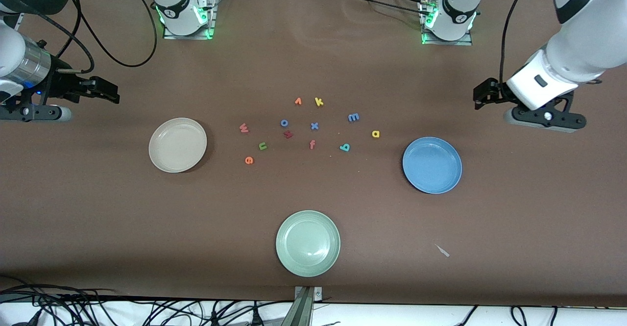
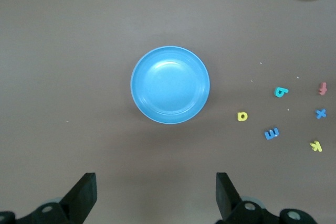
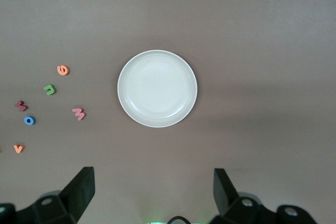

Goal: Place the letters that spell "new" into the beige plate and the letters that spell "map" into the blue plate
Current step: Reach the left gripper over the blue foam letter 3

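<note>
With both the left gripper (image 2: 155,195) and the right gripper (image 3: 152,192) released and empty, we are not yet over the orange e (image 1: 249,160), at three o'clock of the beige plate (image 1: 157,155).

Brown table (image 1: 313,61), cables (image 1: 122,311) at edge

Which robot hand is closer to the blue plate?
The left hand. It hangs open above the table at the left arm's end, close to the blue plate. The right hand, also open, is by the beige plate.
</note>
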### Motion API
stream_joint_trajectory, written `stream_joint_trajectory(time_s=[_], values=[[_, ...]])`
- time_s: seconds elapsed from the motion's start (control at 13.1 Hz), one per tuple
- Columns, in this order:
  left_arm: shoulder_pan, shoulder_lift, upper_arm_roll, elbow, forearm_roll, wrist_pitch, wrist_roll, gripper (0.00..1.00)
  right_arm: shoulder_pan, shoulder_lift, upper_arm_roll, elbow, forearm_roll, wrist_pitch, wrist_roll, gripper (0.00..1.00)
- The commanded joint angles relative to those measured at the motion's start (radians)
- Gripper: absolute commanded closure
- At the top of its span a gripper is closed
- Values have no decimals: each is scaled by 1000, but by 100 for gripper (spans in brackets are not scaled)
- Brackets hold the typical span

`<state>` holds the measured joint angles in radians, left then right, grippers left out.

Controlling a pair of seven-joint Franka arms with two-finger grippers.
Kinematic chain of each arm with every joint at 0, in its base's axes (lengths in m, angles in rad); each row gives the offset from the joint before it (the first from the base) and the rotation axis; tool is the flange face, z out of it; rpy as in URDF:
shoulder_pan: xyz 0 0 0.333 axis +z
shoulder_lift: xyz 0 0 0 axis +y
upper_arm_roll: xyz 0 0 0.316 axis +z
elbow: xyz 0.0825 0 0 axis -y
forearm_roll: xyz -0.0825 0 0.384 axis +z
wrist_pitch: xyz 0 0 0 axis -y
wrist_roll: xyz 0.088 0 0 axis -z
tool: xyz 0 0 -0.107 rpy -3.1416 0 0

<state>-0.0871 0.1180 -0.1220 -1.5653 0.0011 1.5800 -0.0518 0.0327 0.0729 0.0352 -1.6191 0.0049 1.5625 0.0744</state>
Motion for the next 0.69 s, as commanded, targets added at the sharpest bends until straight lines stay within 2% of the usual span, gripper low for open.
stream_joint_trajectory(time_s=[0.0, 0.31, 0.61], values=[[-28, 57, 4, 28, -15, -11, 9, 0, 0, -10, 3, 7, 1, -19, 7, 0], [-68, 89, 2, 33, -30, -6, 23, 0, 0, -10, 3, 7, 1, -19, 7, 0], [-186, 138, -41, 24, -47, -17, 20, 0, 0, -10, 5, 7, 1, -19, 7, 0]])
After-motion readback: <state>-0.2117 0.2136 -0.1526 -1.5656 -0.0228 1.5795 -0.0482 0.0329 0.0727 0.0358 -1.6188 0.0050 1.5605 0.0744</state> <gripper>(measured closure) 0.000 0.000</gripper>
